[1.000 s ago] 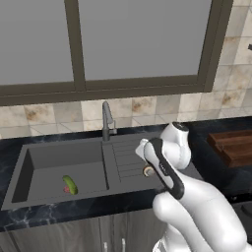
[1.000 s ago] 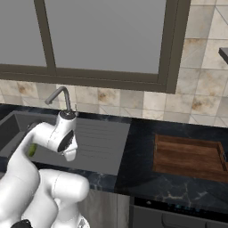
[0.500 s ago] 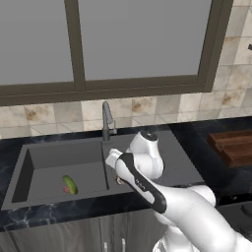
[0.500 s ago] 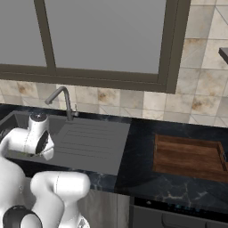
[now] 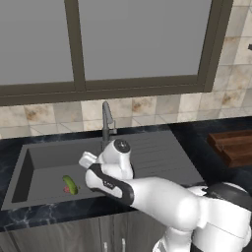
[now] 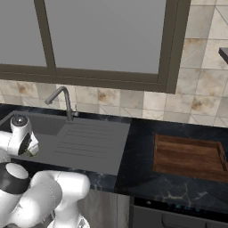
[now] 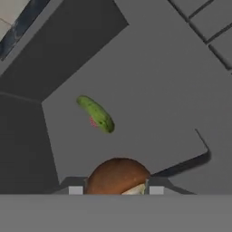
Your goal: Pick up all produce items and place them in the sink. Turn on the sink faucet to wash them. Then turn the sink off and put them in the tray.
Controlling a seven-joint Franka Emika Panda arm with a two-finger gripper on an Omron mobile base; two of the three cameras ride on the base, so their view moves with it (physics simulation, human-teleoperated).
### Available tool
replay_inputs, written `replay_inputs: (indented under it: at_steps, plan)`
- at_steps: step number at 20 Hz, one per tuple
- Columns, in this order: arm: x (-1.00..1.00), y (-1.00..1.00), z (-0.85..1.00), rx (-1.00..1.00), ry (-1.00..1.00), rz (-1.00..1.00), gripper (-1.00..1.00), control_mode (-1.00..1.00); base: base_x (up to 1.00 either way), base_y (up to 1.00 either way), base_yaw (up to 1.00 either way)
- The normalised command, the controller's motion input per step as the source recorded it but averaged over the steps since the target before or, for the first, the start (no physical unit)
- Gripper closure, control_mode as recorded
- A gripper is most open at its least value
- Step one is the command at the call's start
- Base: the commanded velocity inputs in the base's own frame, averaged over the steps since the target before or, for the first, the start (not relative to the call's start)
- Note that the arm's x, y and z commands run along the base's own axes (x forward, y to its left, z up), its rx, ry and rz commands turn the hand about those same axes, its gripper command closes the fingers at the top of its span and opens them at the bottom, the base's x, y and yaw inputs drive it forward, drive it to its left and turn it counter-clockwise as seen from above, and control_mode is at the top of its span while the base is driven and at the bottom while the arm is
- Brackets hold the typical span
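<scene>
Pincer (image 7: pixel 116 190) closing partway on the round brown item (image 7: pixel 118 176), jaws standing either side of it, dome showing between them in the hand view. Hanging over the sink basin (image 5: pixel 44 165), above the floor and near the cucumber (image 7: pixel 96 114).

Step in hand, as judged: carrying the second piece of produce into the sink for release. Doing it well:
- lowering further before letting go, since a round thing dropped from height is likely rolling or bouncing
- aiming for bare basin floor just beside the cucumber, not on top of it
- opening the jaws only enough to free the item, then lifting straight up, keeping the wrist off the basin wall
- staying apart from the faucet (image 5: pixel 106 123), standing just behind the arm in the left base view, lever needed next

Looks of the task's things:
- round item: tan-brown, smooth domed top, pale patch at its lower edge, possibly a mushroom; cannot tell for certain
- cucumber: small, green, oblong, lying flat on the basin floor, slanting across the red drain mark (image 7: pixel 93 122) and partly covering it
- sink: dark grey, matte, rectangular, ridged drainboard (image 6: pixel 89 142) running off to the right
- faucet: slim grey, tall curved spout, no water seen running
- tray (image 6: pixel 189 158): brown wood, raised rim, sitting on the dark surface (image 6: pixel 142 178) well apart from the sink, nothing in it
</scene>
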Motion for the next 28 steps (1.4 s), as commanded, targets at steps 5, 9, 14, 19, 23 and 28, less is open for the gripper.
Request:
replay_inputs:
  at_steps: [5, 9, 14, 19, 23, 28]
  plan:
    - [0.59, 0.80, 0.08, -0.04, -0.05, 0.04, 1.00, -1.00, 0.00, 0.00, 0.00]
    - [0.39, 0.71, 0.03, -0.20, 0.05, 0.00, 1.00, -1.00, 0.00, 0.00, 0.00]
    - [0.26, 0.45, -0.11, -0.23, 0.10, 0.00, 1.00, -1.00, 0.00, 0.00, 0.00]
    - [0.18, 0.10, -0.09, -0.05, 0.00, 0.00, 1.00, -1.00, 0.00, 0.00, 0.00]
    - [0.26, 0.21, -0.06, -0.03, 0.00, 0.00, 1.00, -1.00, 0.00, 0.00, 0.00]
    - [0.27, 0.22, -0.19, -0.04, 0.01, 0.00, 1.00, -1.00, 0.00, 0.00, 0.00]
